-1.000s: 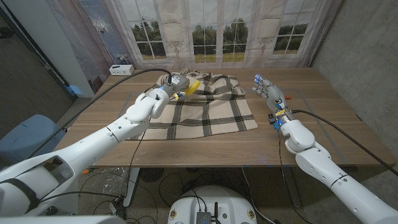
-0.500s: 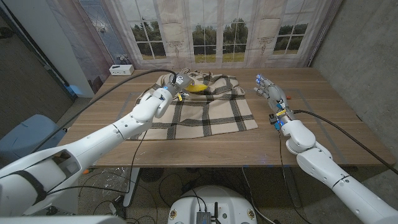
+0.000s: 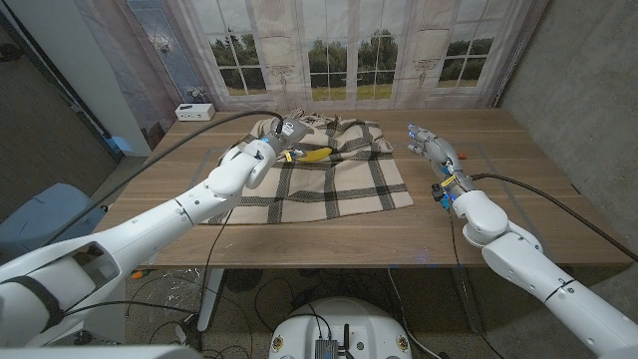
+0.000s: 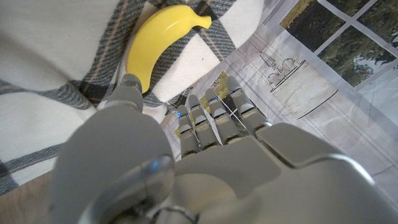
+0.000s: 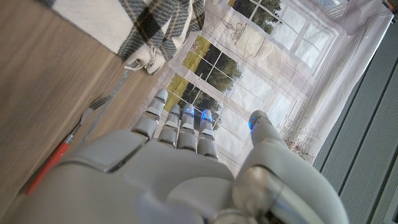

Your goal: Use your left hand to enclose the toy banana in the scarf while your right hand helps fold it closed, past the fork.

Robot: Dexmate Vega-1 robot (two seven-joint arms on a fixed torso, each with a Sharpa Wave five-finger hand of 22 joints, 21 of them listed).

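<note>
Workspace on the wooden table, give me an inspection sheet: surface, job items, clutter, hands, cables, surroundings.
Surface: wooden table, bare wood toward the near edge.
Job's things: plaid scarf spread out, bunched along its far edge; toy banana lies on the scarf near that edge, uncovered; fork with a red handle lies on the wood beside the scarf.
Clutter: small white box at the far left corner.
Hands: left hand over the scarf next to the banana, holding nothing; right hand off the scarf to the right, fingers extended, holding nothing.
Cables: black cable along the left arm, another along the right arm.
Surroundings: curtain backdrop printed with windows behind the table.
</note>
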